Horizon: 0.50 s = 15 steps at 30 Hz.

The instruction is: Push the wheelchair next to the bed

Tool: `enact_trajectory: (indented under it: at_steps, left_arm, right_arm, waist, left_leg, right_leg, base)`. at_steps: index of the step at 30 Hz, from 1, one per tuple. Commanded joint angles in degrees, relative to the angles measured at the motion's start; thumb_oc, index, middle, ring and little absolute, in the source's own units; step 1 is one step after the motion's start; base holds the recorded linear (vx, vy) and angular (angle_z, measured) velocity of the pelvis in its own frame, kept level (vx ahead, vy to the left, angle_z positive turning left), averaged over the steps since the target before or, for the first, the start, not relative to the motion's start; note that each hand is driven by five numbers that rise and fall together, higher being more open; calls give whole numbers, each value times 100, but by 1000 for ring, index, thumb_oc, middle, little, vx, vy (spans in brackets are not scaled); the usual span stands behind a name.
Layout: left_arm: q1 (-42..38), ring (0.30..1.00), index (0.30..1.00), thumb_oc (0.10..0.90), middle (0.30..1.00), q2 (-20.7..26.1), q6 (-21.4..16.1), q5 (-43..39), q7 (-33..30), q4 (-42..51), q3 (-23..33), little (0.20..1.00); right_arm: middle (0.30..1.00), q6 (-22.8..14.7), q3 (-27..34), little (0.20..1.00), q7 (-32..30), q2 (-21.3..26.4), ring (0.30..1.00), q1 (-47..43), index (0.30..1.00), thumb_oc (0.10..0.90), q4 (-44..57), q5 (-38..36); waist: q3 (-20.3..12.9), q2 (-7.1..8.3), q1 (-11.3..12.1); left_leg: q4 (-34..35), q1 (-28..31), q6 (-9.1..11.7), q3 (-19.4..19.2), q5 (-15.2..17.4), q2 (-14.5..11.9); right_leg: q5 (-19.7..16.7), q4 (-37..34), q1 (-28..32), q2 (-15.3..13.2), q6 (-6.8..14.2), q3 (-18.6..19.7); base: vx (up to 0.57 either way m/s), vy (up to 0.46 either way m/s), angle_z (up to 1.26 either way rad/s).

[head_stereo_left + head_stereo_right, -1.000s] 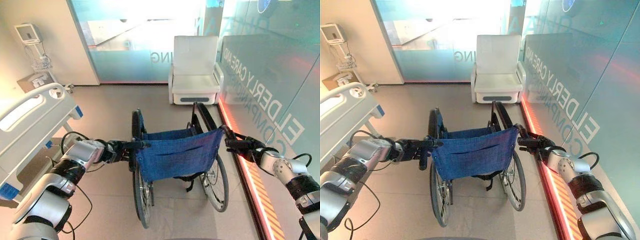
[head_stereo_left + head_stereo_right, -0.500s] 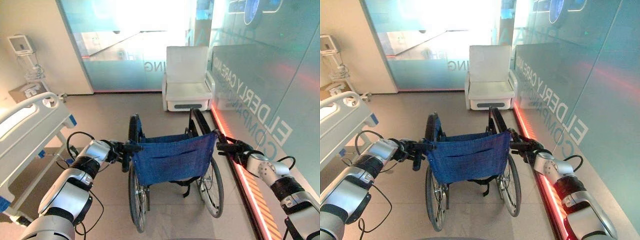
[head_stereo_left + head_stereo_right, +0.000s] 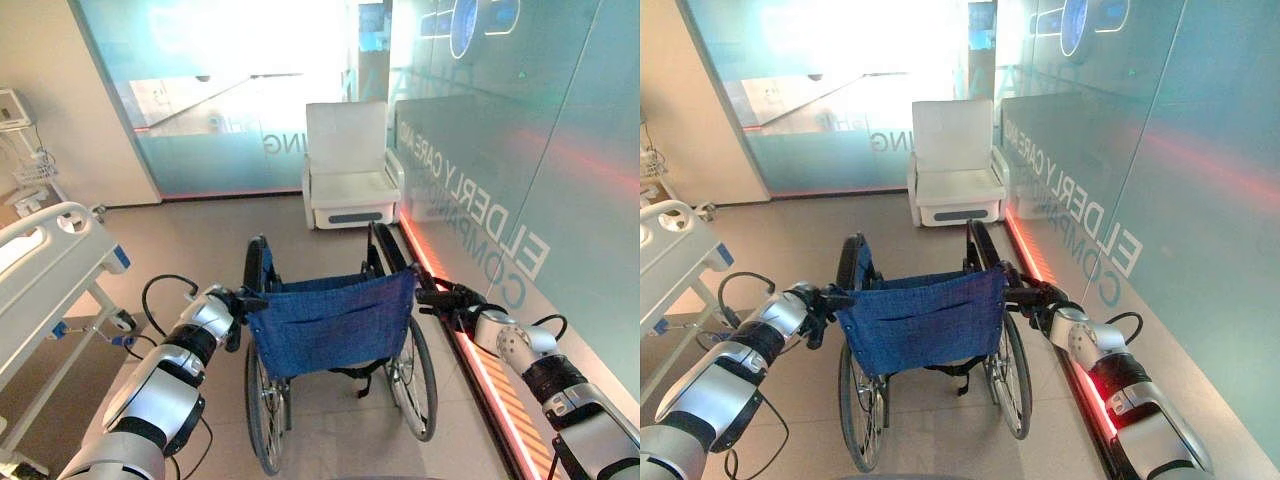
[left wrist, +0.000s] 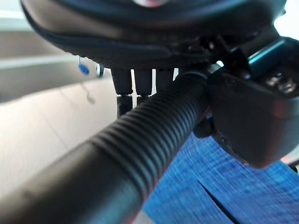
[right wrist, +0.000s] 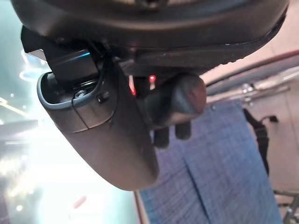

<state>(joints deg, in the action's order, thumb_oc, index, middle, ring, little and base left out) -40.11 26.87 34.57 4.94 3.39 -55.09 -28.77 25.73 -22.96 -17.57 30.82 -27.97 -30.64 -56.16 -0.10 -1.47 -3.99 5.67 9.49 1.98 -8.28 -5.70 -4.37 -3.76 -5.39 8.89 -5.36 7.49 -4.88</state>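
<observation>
Both hands are wrapped round the push handles: left hand (image 3: 228,305), right hand (image 3: 458,300). The wheelchair (image 3: 330,325) sits well apart from the bed (image 3: 45,275), nearer the glass wall, so most of the pushing is still to come.

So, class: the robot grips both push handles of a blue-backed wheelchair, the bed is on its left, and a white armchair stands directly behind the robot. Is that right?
Not quite. The white armchair stands ahead of the robot, beyond the wheelchair, against the glass wall, as the left eye view shows. The rest holds: the left hand and right hand grip the push handles, and the bed is on its left.
</observation>
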Motion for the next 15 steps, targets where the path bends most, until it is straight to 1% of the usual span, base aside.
enact_trajectory:
  at_steps: [1, 2, 3, 4, 6, 7, 8, 9, 10, 11, 12, 13, 14, 15]
  left_arm:
    - [-71, 300, 300, 400, 300, -2004, -525, -209, -241, -755, -1388, 300]
    - [-69, 300, 300, 400, 300, -2009, -543, -474, -298, -742, -1399, 300]
    - [-38, 300, 300, 400, 300, -2066, -583, -936, -370, -766, -1339, 300]
    - [46, 300, 300, 400, 300, -2181, -741, -1831, -546, -757, -1175, 300]
    - [142, 300, 300, 400, 300, -2267, -835, -2685, -695, -696, -1015, 300]
    - [212, 300, 300, 400, 300, -2328, -973, -3122, -727, -651, -860, 300]
    - [340, 300, 300, 400, 300, -2427, -1115, -4036, -803, -503, -635, 300]
    - [439, 300, 300, 400, 300, -2508, -1160, -4341, -891, -356, -461, 300]
    - [568, 300, 300, 400, 300, -2578, -1298, -4931, -956, -111, -348, 300]
    - [661, 300, 300, 400, 300, -2635, -1340, -5456, -961, 57, -271, 300]
    - [824, 300, 300, 400, 300, -2719, -1412, -6078, -1053, 414, -187, 300]
    - [929, 300, 300, 400, 300, -2774, -1440, -6514, -1047, 659, -150, 300]
    - [1114, 300, 300, 400, 300, -2865, -1532, -7366, -1087, 1029, -74, 300]
    - [1230, 300, 300, 400, 300, -2926, -1657, -7929, -913, 1263, -20, 300]
  right_arm:
    - [300, -580, -36, 300, 1179, -1688, 300, -2201, 300, 400, 1366, -553]
    - [300, -596, -46, 300, 1168, -1701, 300, -2205, 300, 400, 1370, -556]
    - [300, -608, -40, 300, 1182, -1687, 300, -2210, 300, 400, 1367, -576]
    - [300, -646, -16, 300, 1258, -1663, 300, -2205, 300, 400, 1335, -634]
    - [300, -640, 12, 300, 1308, -1655, 300, -2180, 300, 400, 1331, -606]
    - [300, -642, 43, 300, 1360, -1647, 300, -2168, 300, 400, 1325, -608]
    - [300, -646, 73, 300, 1360, -1650, 300, -2139, 300, 400, 1358, -594]
    - [300, -635, 115, 300, 1392, -1633, 300, -2118, 300, 400, 1368, -582]
    - [300, -632, 136, 300, 1363, -1633, 300, -2080, 300, 400, 1436, -579]
    - [300, -629, 150, 300, 1348, -1631, 300, -2053, 300, 400, 1494, -554]
    - [300, -615, 182, 300, 1333, -1603, 300, -2010, 300, 400, 1593, -560]
    - [300, -599, 202, 300, 1299, -1592, 300, -1971, 300, 400, 1683, -553]
    - [300, -609, 225, 300, 1273, -1559, 300, -1907, 300, 400, 1814, -548]
    - [300, -611, 232, 300, 1186, -1558, 300, -1846, 300, 400, 1970, -563]
  waist:
    - [746, 337, -79]
    - [748, 341, -82]
    - [741, 349, -82]
    - [725, 356, -80]
    - [709, 350, -78]
    - [697, 349, -75]
    - [684, 350, -71]
    - [678, 350, -63]
    - [673, 349, -59]
    - [672, 349, -50]
    - [675, 345, -31]
    - [679, 343, -19]
    - [696, 336, 5]
    - [708, 337, 14]
  left_leg:
    - [-132, 174, -286, 42, 892, 602]
    - [-135, 173, -280, 42, 892, 599]
    - [-136, 173, -274, 40, 891, 596]
    - [-136, 181, -261, 18, 891, 580]
    - [-130, 192, -248, 8, 892, 569]
    - [-126, 201, -240, -4, 895, 563]
    - [-114, 222, -220, -18, 892, 546]
    - [-111, 237, -220, -25, 902, 538]
    - [-106, 256, -215, -32, 909, 530]
    - [-103, 261, -213, -40, 911, 524]
    - [-98, 270, -212, -48, 915, 510]
    - [-94, 271, -211, -49, 913, 502]
    - [-89, 270, -217, -46, 915, 493]
    - [-78, 270, -225, -41, 917, 491]
  right_leg:
    - [383, 71, 128, 217, -108, -89]
    - [384, 74, 127, 215, -109, -89]
    - [384, 74, 126, 215, -114, -101]
    - [391, 68, 138, 215, -125, -135]
    - [397, 64, 147, 214, -129, -160]
    - [403, 63, 152, 212, -131, -176]
    - [406, 67, 164, 206, -130, -212]
    - [415, 72, 171, 207, -141, -226]
    - [423, 77, 185, 204, -145, -249]
    - [424, 80, 187, 200, -146, -267]
    - [426, 85, 190, 192, -149, -299]
    - [424, 87, 190, 190, -153, -316]
    - [420, 88, 188, 182, -161, -341]
    - [416, 91, 185, 179, -163, -353]
  base:
    - [0, 0, 0]
    - [-30, -4, -3]
    - [0, 0, 0]
    - [0, 0, 0]
    - [0, 0, 0]
    - [0, 0, 0]
    - [5, 33, 0]
    - [13, 37, 1]
    - [13, 35, 1]
    - [6, 42, 0]
    - [-4, 37, -3]
    - [-19, 46, -6]
    - [-29, 46, -9]
    - [-35, 47, -8]
